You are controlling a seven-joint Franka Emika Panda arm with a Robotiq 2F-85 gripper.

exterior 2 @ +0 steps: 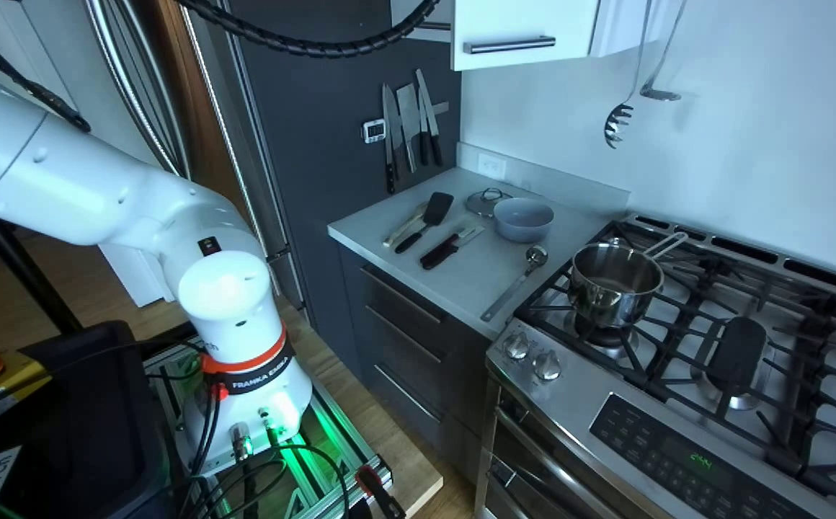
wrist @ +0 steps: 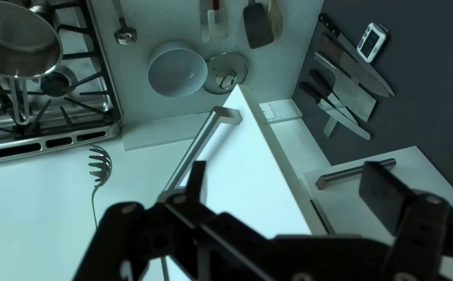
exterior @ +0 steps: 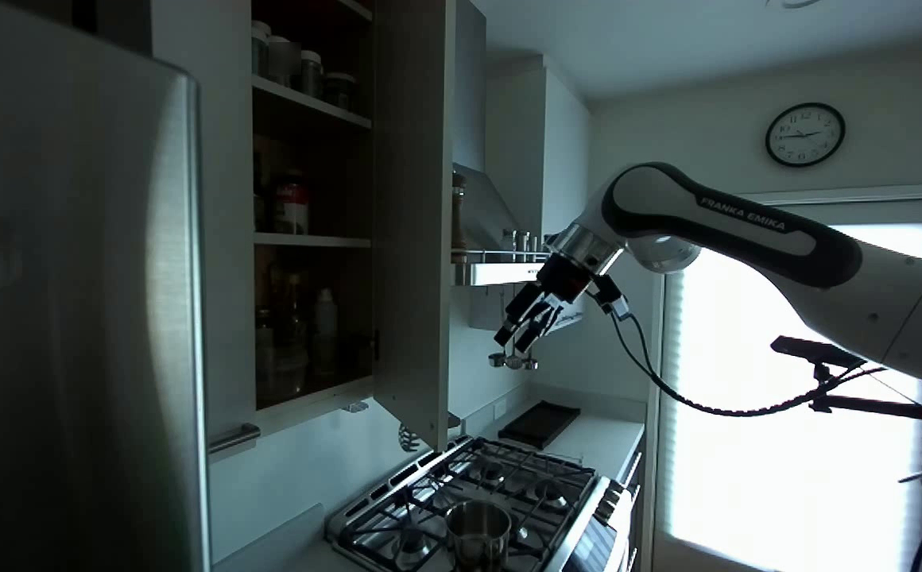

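Observation:
My gripper [exterior: 512, 342] is open in the air above the stove, beside the open cabinet door [exterior: 413, 222]. In the wrist view its fingers [wrist: 285, 171] are wide apart with nothing between them. The white door [wrist: 250, 175] and its metal bar handle [wrist: 195, 150] lie beyond the fingers; I see no contact. A neighbouring cabinet front [wrist: 367, 210] has its own handle [wrist: 355, 173], partly hidden by the right finger. Behind the open door, the shelves [exterior: 310, 240] hold jars and bottles, including a red-and-white jar [exterior: 292, 208]. The gripper is out of view in an exterior view showing the arm's base [exterior 2: 252, 404].
A steel pot [exterior 2: 616, 285] stands on the gas stove [exterior 2: 721, 346]. The counter holds a bowl [exterior 2: 524, 220], glass lid [exterior 2: 488, 202], ladle [exterior 2: 515, 285] and spatulas [exterior 2: 425, 222]. Knives [exterior 2: 411, 126] hang on the dark panel. A range hood [exterior: 501, 274] and hanging utensils [exterior: 513, 362] are near the gripper.

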